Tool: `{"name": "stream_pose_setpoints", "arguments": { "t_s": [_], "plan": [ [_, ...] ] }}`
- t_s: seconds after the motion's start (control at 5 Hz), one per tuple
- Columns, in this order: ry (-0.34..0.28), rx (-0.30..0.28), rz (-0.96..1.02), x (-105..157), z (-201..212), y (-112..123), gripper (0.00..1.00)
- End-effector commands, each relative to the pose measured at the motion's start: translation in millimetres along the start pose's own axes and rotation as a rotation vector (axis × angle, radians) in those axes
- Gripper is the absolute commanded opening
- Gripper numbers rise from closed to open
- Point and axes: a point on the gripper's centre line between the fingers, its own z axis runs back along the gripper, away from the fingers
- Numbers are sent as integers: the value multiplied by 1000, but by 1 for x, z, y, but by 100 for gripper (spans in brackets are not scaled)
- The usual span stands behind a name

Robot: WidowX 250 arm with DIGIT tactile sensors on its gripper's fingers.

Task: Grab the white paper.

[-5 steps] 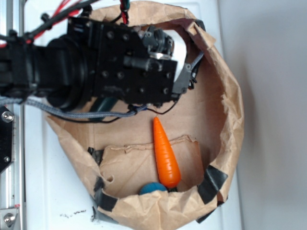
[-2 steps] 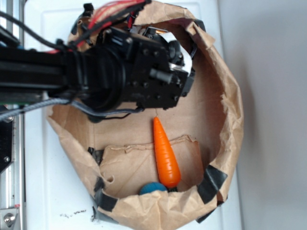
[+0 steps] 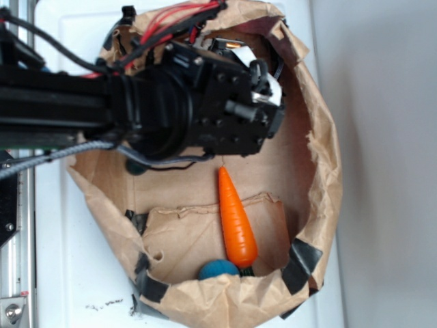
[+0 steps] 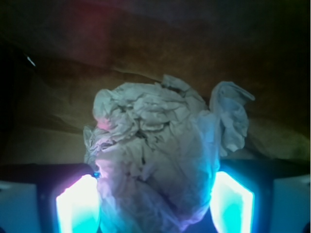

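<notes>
The white paper (image 4: 155,145) is a crumpled off-white wad lying on the brown floor of the paper bag. In the wrist view it fills the gap between my two glowing fingertips (image 4: 77,204), and both pads sit close against its sides. My gripper (image 4: 154,204) is open around it. In the exterior view the gripper (image 3: 272,102) is down inside the upper part of the bag. The black wrist hides nearly all of the paper there.
The brown paper bag (image 3: 321,171) has raised, torn walls all round, patched with black tape. An orange carrot (image 3: 236,222) lies in its lower middle. A blue ball (image 3: 218,268) sits beside the carrot's thick end. The arm comes in from the left.
The arm has swung and lowered into the bag's upper part, moving a little to the right. The fingers, hidden under the black wrist before, now sit around the paper.
</notes>
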Motion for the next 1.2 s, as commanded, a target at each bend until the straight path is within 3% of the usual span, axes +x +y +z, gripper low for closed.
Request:
{"name": "stream_pose_setpoints", "arguments": {
  "t_s": [0.0, 0.2, 0.8, 1.0],
  "plan": [
    [15, -68, 20, 16, 22, -13, 0],
    [33, -100, -18, 16, 35, -12, 0],
    [201, -271, -238, 22, 131, 16, 0],
    [208, -302, -467, 15, 165, 25, 0]
  ]
}}
